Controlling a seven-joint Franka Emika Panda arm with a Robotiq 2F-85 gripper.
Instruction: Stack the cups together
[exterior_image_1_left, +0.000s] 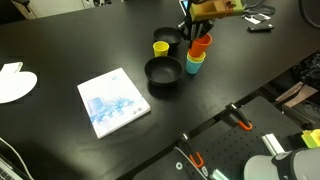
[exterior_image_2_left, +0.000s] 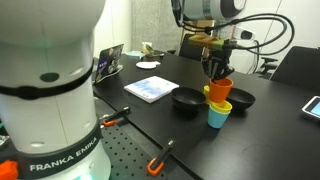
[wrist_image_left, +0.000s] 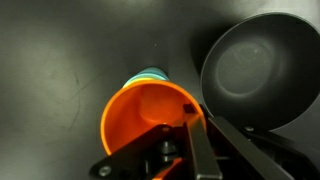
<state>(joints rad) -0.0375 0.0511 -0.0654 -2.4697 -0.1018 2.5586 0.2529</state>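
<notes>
Tool: my tool (exterior_image_2_left: 218, 78) is clamped on the orange cup (exterior_image_2_left: 220, 90). In the wrist view one finger (wrist_image_left: 200, 150) reaches inside the rim, and the wall is pinched between the two.
Orange cup: it hangs upright over the small stack, with its bottom at the mouth of the cup below. I cannot tell if it is seated already.
Stack: the teal cup (exterior_image_2_left: 218, 117) stands on the bench (exterior_image_1_left: 60, 40), and a yellow cup (exterior_image_2_left: 213, 103) is nested in it.
Last cup: the second yellow cup (exterior_image_1_left: 161, 47) stands alone, just beside the far black bowl (exterior_image_1_left: 172, 36). I cannot tell whether they touch.
Other things: the near black bowl (exterior_image_1_left: 163, 75) is near the stack, and a white book (exterior_image_1_left: 112, 102) lies well apart.
Handling: I judge these cups to be very light, thin plastic, stiff enough but a little springy, and smooth. The wall at the rim is the right place to take hold, one finger inside and one outside.
Risk: I think a hard squeeze can press the mouth into an oval, and then it may jam on the cup below. The stack is so light that it may tip, or lift together with the cup.
Next: I would lower straight down, centred, and let go only when the cup sits. After that I would go for the lone yellow cup.
</notes>
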